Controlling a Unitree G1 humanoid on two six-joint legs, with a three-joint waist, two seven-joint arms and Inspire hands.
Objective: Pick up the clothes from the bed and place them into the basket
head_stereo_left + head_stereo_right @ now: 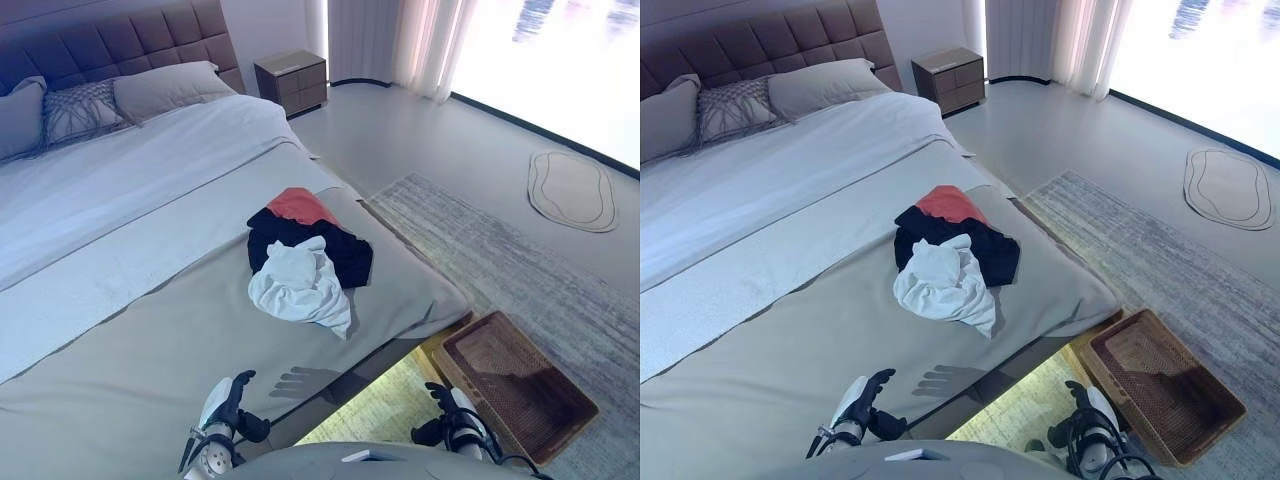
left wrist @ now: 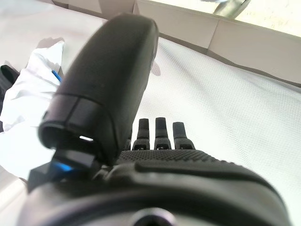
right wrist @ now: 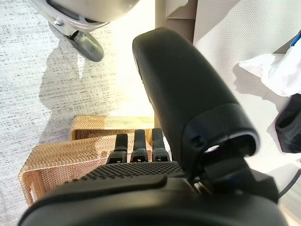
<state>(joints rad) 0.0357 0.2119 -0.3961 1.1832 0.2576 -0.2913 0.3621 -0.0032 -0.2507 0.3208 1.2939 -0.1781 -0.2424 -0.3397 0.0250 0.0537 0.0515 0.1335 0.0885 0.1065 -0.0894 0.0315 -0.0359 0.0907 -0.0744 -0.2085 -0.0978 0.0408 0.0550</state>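
Bed [image 1: 150,330] fills the view from nine to twelve o'clock, the basket [image 1: 515,385] sits on the floor at four o'clock, the clothes [image 1: 305,255] lie heaped near centre, and the left hand [image 1: 228,400] and right hand [image 1: 445,405] hover empty, fingers relaxed.

The clothes [image 1: 304,255] are showing as soft, crumpled cloth in white, black and red, lying on a bed [image 1: 150,330] covered in smooth matt fabric. The basket [image 1: 515,385] is showing a coarse woven wicker surface, and the headboard [image 1: 120,45] is appearing padded and tufted.
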